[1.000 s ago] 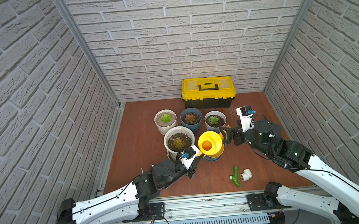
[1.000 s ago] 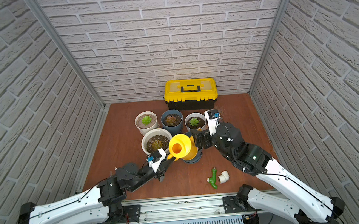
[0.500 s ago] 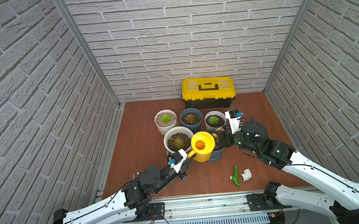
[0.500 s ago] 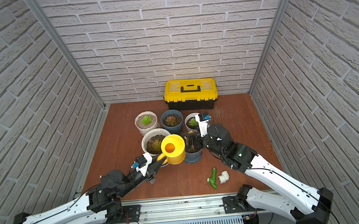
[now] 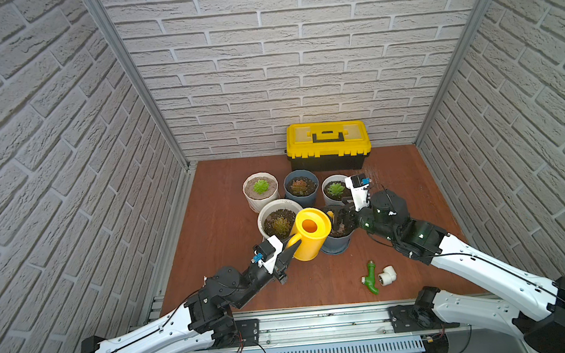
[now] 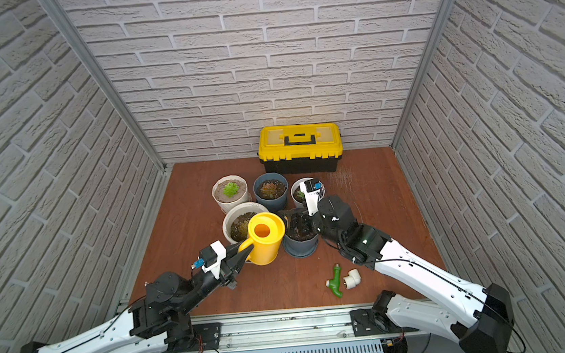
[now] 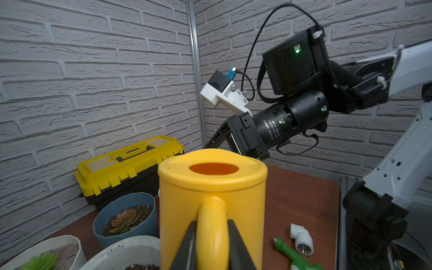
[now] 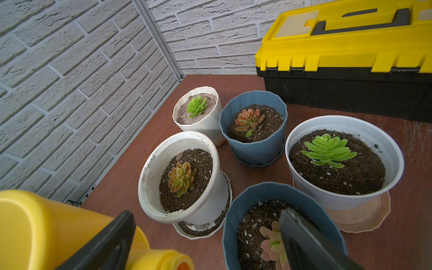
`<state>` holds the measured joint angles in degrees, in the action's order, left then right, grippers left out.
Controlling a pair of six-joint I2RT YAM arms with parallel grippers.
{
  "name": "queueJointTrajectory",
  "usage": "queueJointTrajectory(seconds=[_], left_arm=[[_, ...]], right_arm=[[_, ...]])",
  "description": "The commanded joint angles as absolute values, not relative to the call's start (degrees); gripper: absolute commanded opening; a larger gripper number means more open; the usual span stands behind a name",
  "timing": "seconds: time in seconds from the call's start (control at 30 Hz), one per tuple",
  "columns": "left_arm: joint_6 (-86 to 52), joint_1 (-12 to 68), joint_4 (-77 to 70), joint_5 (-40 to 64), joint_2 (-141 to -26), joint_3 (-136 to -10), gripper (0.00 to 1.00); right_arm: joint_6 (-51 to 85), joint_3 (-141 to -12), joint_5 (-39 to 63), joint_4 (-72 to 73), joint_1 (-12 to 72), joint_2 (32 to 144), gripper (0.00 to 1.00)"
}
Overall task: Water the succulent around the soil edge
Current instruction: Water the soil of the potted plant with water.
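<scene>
L gripper (image 5: 290, 250) is shut tight on the handle of the yellow watering can (image 5: 310, 236). The can is straight up. R gripper (image 5: 340, 215) has its jaws wide open w/ nothing in them, high over the near blue pot (image 5: 334, 248). That pot is at 3 o'clk from the can, just beside it. The pink succulent (image 8: 271, 243) sits mid-dirt, partly hid by the R gripper. The can's spout (image 8: 163, 259) pokes out near that pot's rim.

I think the job now is tip & pour. Go slow: tip a little, keep the spout over the dirt by the rim, not on the leaves, & go round. R gripper looks in the way, so prob. lift it off first.

Room: the white pot (image 5: 278, 204) is at 11 o'clk from the can, v. close, so no swing that way. The green pipe part (image 5: 370, 276) & white pipe elbow (image 5: 387, 275) lie at 5 o'clk from the blue pot. Bare floor is at 9 & 3 o'clk of the pots. The floor's front edge is at 6 o'clk, under the L arm.
</scene>
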<state>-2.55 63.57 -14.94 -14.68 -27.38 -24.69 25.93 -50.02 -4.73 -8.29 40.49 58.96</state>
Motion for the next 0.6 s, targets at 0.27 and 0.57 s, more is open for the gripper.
queueJointTrajectory(seconds=[0.27, 0.57], left_arm=[[-3.1, 63.2, -13.1, -17.9, -19.6, -27.2, 0.0], [-9.4, 63.2, 10.0, -29.7, -10.7, -30.6, 0.0]], right_arm=[[21.2, -49.6, 4.7, -3.2, 40.0, 57.0, 1.0], [14.1, -35.5, 4.2, 4.9, 40.0, 37.8, 1.0]])
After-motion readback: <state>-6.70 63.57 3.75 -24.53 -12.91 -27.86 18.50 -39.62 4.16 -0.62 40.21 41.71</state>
